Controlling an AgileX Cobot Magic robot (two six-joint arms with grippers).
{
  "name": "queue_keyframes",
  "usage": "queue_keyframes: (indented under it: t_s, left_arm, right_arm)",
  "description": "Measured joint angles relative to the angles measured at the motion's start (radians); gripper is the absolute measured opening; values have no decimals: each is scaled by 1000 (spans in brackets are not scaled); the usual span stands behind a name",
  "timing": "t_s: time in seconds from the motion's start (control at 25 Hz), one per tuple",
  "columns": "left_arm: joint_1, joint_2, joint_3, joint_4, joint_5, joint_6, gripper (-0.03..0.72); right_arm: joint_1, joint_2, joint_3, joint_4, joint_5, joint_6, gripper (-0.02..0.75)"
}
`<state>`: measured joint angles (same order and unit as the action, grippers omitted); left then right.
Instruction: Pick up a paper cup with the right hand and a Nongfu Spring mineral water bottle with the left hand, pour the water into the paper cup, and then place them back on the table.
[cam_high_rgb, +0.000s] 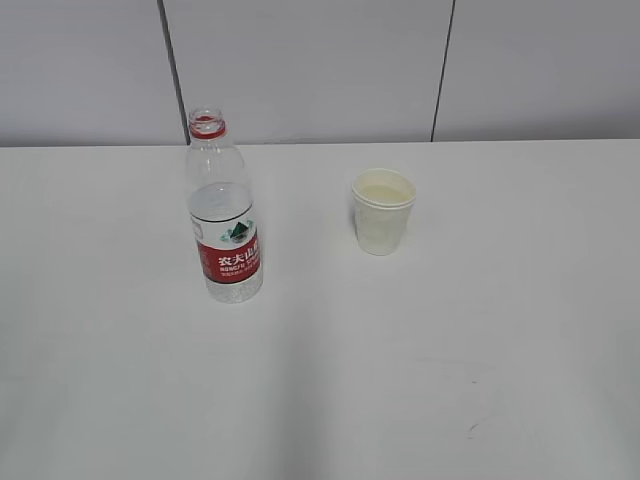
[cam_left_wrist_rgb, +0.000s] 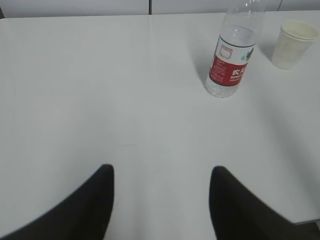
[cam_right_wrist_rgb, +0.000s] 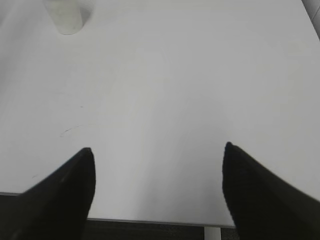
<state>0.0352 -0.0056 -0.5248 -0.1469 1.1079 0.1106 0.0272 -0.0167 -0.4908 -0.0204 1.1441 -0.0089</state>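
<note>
The Nongfu Spring bottle (cam_high_rgb: 225, 215) stands upright and uncapped on the white table (cam_high_rgb: 450, 360), left of centre, with water (cam_high_rgb: 220, 200) reaching above its red label. The paper cup (cam_high_rgb: 382, 211) stands upright to its right. No gripper shows in the exterior view. In the left wrist view the bottle (cam_left_wrist_rgb: 231, 52) and cup (cam_left_wrist_rgb: 294, 44) are far ahead at the upper right; my left gripper (cam_left_wrist_rgb: 161, 172) is open and empty over bare table. In the right wrist view the cup (cam_right_wrist_rgb: 65, 17) is far at the top left; my right gripper (cam_right_wrist_rgb: 157, 152) is open and empty near the table's front edge.
A grey panelled wall (cam_high_rgb: 320, 65) with dark seams stands behind the table. Small dark scuff marks (cam_high_rgb: 472, 428) lie on the tabletop at the front right. The table's front edge (cam_right_wrist_rgb: 150, 221) shows under the right gripper.
</note>
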Motion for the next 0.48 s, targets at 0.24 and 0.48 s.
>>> queue_keyframes:
  t_s: [0.24,0.48]
  left_arm:
    - [0,0,0,0,0,0,368]
    - [0,0,0,0,0,0,334]
  right_arm:
    - [0,0,0,1,0,0,587]
    - [0,0,0,1,0,0,587]
